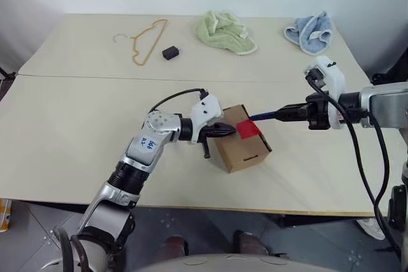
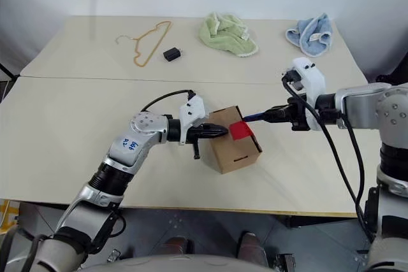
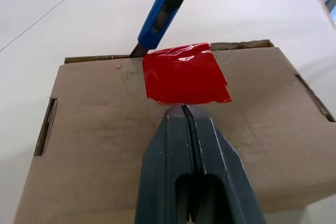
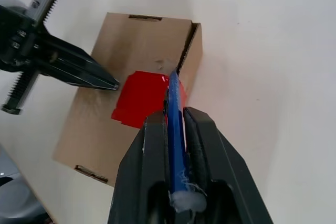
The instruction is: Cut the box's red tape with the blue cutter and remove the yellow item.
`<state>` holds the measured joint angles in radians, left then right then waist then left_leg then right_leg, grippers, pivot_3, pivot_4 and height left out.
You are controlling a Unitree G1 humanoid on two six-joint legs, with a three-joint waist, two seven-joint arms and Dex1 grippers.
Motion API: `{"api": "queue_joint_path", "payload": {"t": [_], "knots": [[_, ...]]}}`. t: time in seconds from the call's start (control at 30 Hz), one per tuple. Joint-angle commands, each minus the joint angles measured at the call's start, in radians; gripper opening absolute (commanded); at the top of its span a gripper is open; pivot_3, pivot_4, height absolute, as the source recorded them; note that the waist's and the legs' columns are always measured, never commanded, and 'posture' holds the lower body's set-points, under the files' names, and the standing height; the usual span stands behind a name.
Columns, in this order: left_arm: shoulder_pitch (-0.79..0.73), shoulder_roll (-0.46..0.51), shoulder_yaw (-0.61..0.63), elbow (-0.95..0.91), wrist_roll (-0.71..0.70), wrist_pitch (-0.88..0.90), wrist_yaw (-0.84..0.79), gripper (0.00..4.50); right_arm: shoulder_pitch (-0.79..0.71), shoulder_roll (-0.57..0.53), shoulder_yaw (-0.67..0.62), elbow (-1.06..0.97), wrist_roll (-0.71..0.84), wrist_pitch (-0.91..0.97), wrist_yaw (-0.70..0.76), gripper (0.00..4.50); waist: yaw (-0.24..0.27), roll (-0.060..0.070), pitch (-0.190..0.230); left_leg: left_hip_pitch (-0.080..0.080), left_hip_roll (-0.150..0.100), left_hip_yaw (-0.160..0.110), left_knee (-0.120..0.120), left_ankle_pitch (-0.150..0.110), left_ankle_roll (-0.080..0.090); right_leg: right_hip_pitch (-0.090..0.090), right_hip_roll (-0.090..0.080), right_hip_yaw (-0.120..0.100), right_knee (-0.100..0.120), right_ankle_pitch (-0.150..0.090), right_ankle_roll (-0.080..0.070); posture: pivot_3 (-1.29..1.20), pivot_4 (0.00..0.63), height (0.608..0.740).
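Cutting: tape step under way.
Box (image 1: 241, 139): mid-table, flaps shut.
Red tape (image 3: 185, 73): uncut across the seam.
Left gripper (image 3: 184, 113): fingers together, pressing the box top.
Right gripper (image 4: 176, 124): clamped on blue cutter (image 3: 163, 9), tip at the tape's edge.
Next: draw the blade along the seam.

Silver arms, white wrist housings, black cables; blue marking, perhaps lettering.

A pale beige surface (image 1: 76, 125) is seen, divided by a seam running across it. The box (image 1: 241, 146) rests on the near half. On the far half are laid a tan wire hanger (image 1: 145, 42), a small black object (image 1: 170, 53), a crumpled green cloth (image 1: 224, 31) and a blue cloth (image 1: 310, 32).
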<state>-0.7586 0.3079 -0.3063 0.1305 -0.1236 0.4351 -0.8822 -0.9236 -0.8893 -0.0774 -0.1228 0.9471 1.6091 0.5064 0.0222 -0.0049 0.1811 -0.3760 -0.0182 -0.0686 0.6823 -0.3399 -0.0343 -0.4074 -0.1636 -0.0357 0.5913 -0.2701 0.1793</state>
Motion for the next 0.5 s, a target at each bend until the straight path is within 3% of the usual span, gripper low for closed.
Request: {"api": "queue_joint_path", "payload": {"t": [0.03, 0.5], "knots": [[0.011, 0.016, -0.070, 0.038, 0.063, 0.058, -0.001, 0.00, -0.062, -0.020, 0.026, 0.036, 0.102, 0.005, -0.042, 0.15, -0.001, 0.000, 0.000, 0.000, 0.000, 0.000, 0.000, 0.000, 0.000, 0.000, 0.000, 0.000, 0.000, 0.000, 0.000, 0.00, 0.150, 0.740], [-0.009, 0.051, -0.156, 0.041, 0.087, 0.219, -0.036, 0.00, -0.144, -0.118, 0.170, 0.147, 0.384, 0.005, -0.251, 0.15, -0.001, 0.000, -0.002, 0.003, 0.000, 0.000, 0.000, 0.000, 0.000, 0.003, 0.000, 0.000, 0.000, 0.000, 0.000, 0.00, 0.150, 0.740]]}}
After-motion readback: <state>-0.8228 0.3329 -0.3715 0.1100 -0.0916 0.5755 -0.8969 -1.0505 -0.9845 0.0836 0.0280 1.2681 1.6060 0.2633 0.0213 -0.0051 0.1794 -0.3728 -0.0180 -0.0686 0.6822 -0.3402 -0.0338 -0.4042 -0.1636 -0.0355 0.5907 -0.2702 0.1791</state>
